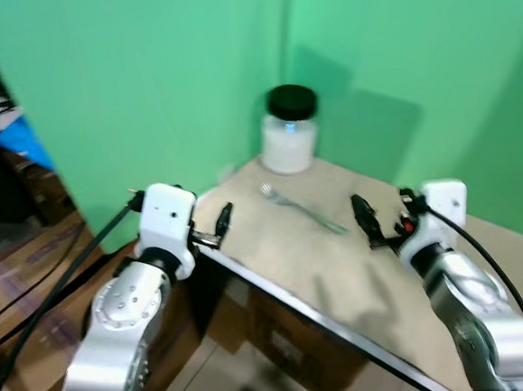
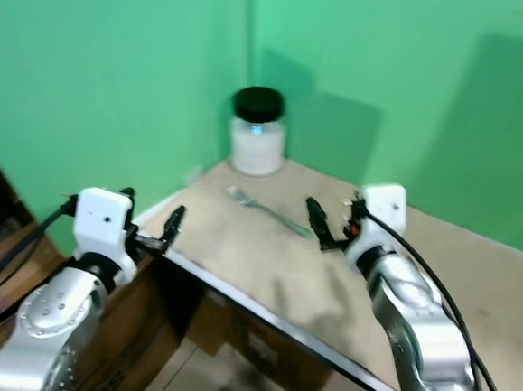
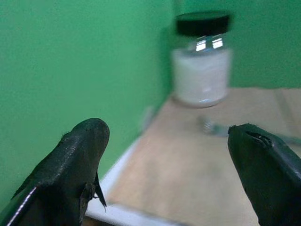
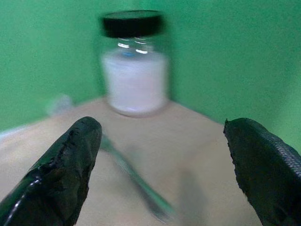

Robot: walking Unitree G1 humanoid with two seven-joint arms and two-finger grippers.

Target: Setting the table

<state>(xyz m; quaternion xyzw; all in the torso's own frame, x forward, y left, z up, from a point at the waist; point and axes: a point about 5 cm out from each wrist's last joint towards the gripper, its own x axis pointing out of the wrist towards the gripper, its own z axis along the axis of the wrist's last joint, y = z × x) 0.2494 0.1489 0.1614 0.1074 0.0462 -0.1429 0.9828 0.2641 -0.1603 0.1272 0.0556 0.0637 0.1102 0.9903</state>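
Head views, blurred. Your landmark is the jar (image 1: 289, 130): clear glass, black lid on, white contents filling it to just under the lid. It stands at the table's (image 1: 341, 280) far corner, close against the green wall (image 1: 144, 87). The fork (image 1: 302, 209) lies flat on the tan top just in front of the jar, tines toward it, handle running away from it. The table's near edge, a dark strip with a white rim, runs diagonally in front of the jar. Your left gripper (image 1: 222, 220) hovers at that edge, off the jar's left side. Your right gripper (image 1: 367, 221) is over the tabletop, beyond the fork's handle end from the jar. Tan surface with the fork on it lies between the two grippers. Boxes (image 1: 32, 268) and cables (image 1: 60, 284) sit below, well left of the jar.

Left wrist view: fingers (image 3: 70, 174) spread wide, nothing between them. The jar stands ahead, the fork's tines just before it, the white table rim nearer you.

Right wrist view: fingers (image 4: 66, 174) also wide apart, empty. The jar is straight ahead, the fork a blurred streak between jar and fingers.
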